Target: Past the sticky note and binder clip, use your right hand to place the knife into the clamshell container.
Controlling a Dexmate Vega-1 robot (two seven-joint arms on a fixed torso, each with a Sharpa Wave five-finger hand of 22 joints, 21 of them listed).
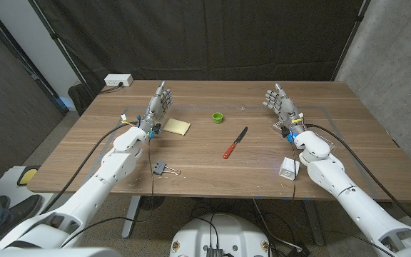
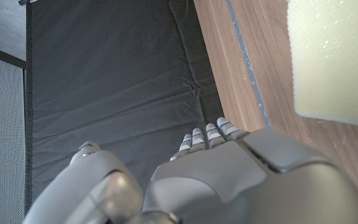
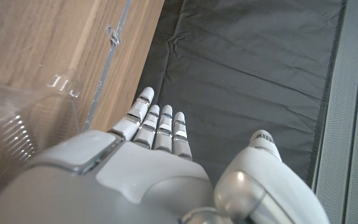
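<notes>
The knife [image 1: 235,143], with a red handle and a dark blade, lies on the wooden table [image 1: 212,168] near the middle, blade pointing away. A yellow sticky note [image 1: 177,127] [image 2: 337,56] lies left of it, beside my left hand [image 1: 159,104] [image 2: 229,180]. The black binder clip [image 1: 163,169] sits near the front edge. My right hand [image 1: 281,105] [image 3: 148,162] stands at the far right, fingers straight and apart, holding nothing. A clear plastic clamshell container [image 3: 17,124] shows close beside it in the right wrist view. My left hand is likewise spread and holds nothing.
A small green cup sits behind the knife. A small white box [image 1: 289,168] rests by my right forearm. A white power strip [image 1: 118,81] lies at the far left corner. Black curtains hang behind the table.
</notes>
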